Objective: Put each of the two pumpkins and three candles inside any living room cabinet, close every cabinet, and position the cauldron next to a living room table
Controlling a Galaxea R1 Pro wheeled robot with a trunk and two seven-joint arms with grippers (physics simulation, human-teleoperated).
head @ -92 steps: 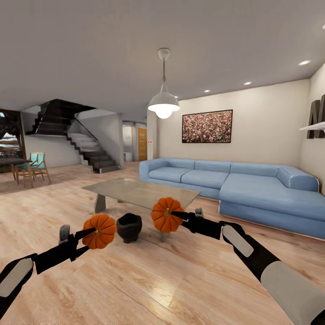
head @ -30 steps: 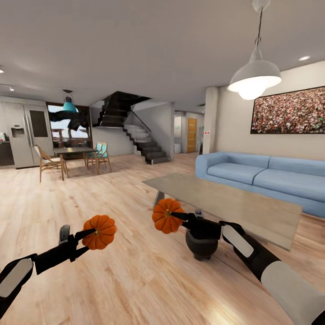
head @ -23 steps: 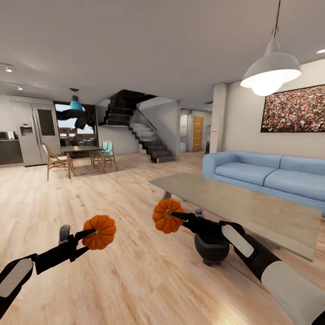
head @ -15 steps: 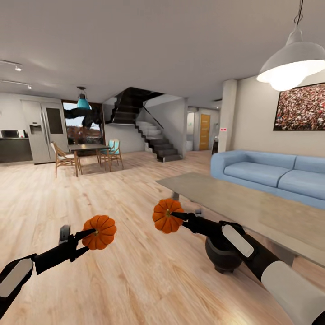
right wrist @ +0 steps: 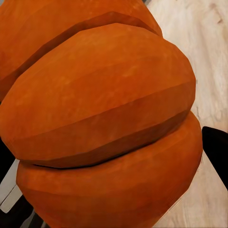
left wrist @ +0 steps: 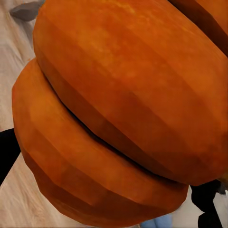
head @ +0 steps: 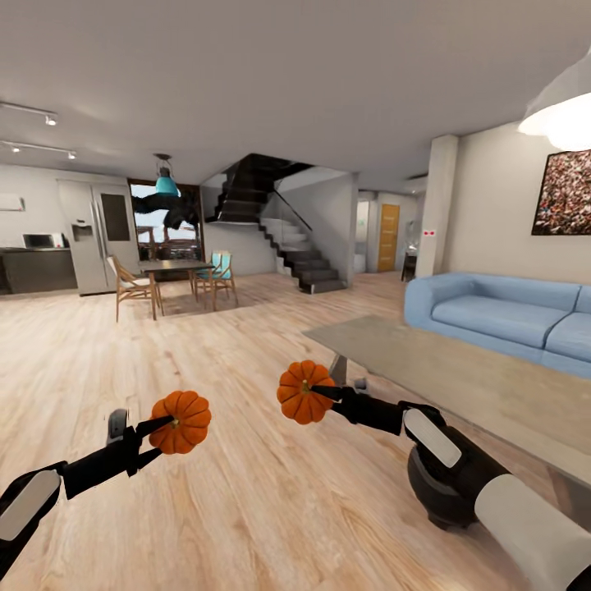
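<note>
Each pumpkin is carried above the wood floor (head: 246, 509), stem end facing up toward the head camera. The left pumpkin (head: 181, 421) is clamped in the left gripper (head: 161, 426) jaws, the right pumpkin (head: 304, 392) in the right gripper (head: 324, 395) jaws. The cauldron (head: 439, 492) stands upright beside the table (head: 460, 386).

Two pumpkins are being held side by side over the floor (head: 246, 509), the left pumpkin (head: 181, 421) sitting in the left gripper (head: 161, 425) and the right pumpkin (head: 303, 392) in the right gripper (head: 322, 392). The cauldron (head: 439, 492) is standing on the floor under the right arm, just beside the near edge of the table (head: 460, 386), with the sofa (head: 501, 316) lying behind the table. Far back on the left, a dining table (head: 176, 267) with chairs is standing in front of a window, the fridge (head: 98, 238) to its left and the stairs (head: 287, 246) to its right.
</note>
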